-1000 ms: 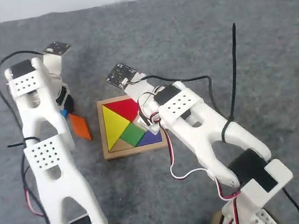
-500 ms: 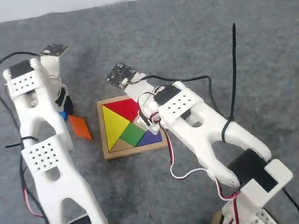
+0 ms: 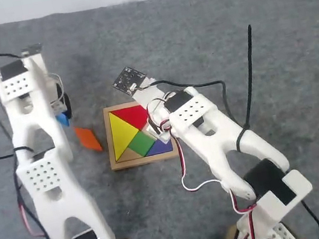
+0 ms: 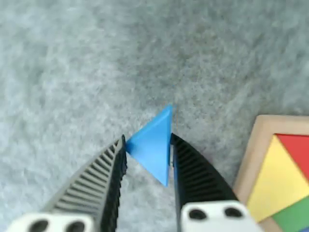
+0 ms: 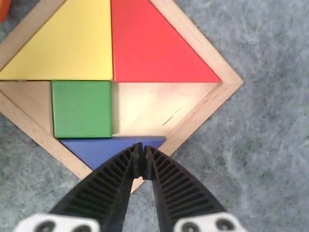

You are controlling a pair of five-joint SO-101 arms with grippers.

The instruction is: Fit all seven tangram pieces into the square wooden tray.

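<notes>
Two pieces are lying outside the tray, and the leftmost one is being held by the left gripper (image 4: 147, 142). Its fingers are clamping a small light blue triangle (image 4: 152, 147), one pad pressing on a corner and the other on the opposite straight edge. The piece is appearing to hang just clear of the grey carpet, well to the left of the tray. It is looking thin, stiff and light, so weight is posing no problem. The painted edges are probably slick, though, and a corner-to-edge pinch is likely inviting the triangle to swivel.

Moving right, an orange parallelogram (image 3: 88, 139) is lying flat on the carpet just beside the square wooden tray (image 3: 109, 140). Being so flat, it is offering little to grab, and its two long parallel edges are looking like the best hold.

Inside the tray, a yellow triangle (image 3: 122, 135), a red triangle (image 3: 133, 116), a green square (image 3: 143, 142) and a dark blue triangle (image 5: 111, 147) are sitting flush. A bare wooden gap (image 5: 159, 104) is waiting between the red and dark blue pieces.

Farther right, the right gripper (image 5: 141, 153) is hovering over the tray's edge by the dark blue triangle, its fingers pressing together on nothing.
</notes>
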